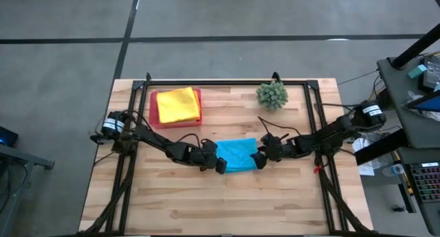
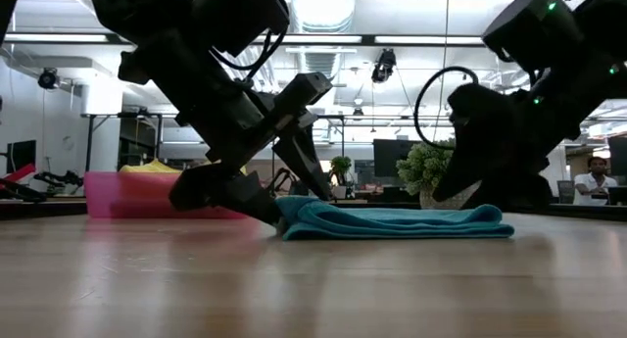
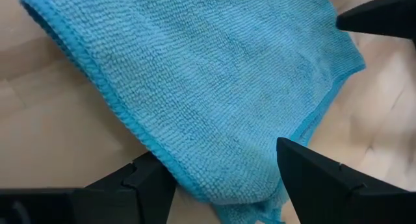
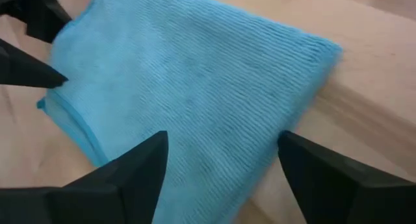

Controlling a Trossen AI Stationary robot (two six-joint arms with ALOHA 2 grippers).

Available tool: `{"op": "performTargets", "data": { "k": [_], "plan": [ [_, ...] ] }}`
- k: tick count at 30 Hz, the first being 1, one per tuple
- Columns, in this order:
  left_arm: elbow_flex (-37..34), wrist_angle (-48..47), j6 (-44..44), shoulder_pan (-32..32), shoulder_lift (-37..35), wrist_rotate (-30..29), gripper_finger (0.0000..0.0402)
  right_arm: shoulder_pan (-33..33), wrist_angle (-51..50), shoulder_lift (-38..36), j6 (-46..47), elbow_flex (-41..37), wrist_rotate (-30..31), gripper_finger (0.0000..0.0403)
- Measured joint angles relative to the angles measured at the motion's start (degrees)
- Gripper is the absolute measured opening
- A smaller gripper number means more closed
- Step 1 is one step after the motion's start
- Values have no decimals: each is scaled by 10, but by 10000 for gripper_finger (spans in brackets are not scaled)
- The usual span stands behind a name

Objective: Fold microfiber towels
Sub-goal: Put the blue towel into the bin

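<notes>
Open-plan office or lab, concrete floor [image 1: 227, 17], ceiling strip lights [image 2: 323, 5], monitors [image 2: 397, 157], seated person [image 2: 593, 181] at three o'clock, wooden workbench [image 1: 206, 196]

turquoise towel [image 1: 237, 155]: folded flat, layered, mid-table, lying on the bare wood | yellow towel [image 1: 177, 104]: folded, lying atop the stack at the table's far left, a red-pink tray's edge showing around it

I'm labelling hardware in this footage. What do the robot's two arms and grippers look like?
Both arms are black and jointed, mounted at the table's side edges, with black cables looping along them. Each base carries a white-banded cylinder. The left gripper and right gripper each end in two black, angular, wedge-shaped fingers. Small green lights glow on the right arm in the low view.
</notes>
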Motion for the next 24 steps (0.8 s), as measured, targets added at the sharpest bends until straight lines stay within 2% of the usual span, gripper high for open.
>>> {"op": "performTargets", "data": {
  "k": [6,11,15,24],
  "plan": [
    [-1,7,16,2,0,-3,239,-14,101,62,-5,0,-20,277],
    [-2,9,31,7,0,-7,221,-20,167,100,-9,4,-24,236],
    [-2,9,43,8,0,-7,171,-21,164,113,-15,11,-25,178],
    [-1,11,86,9,0,-22,15,-21,168,97,-56,19,-38,29]
  ]
}}
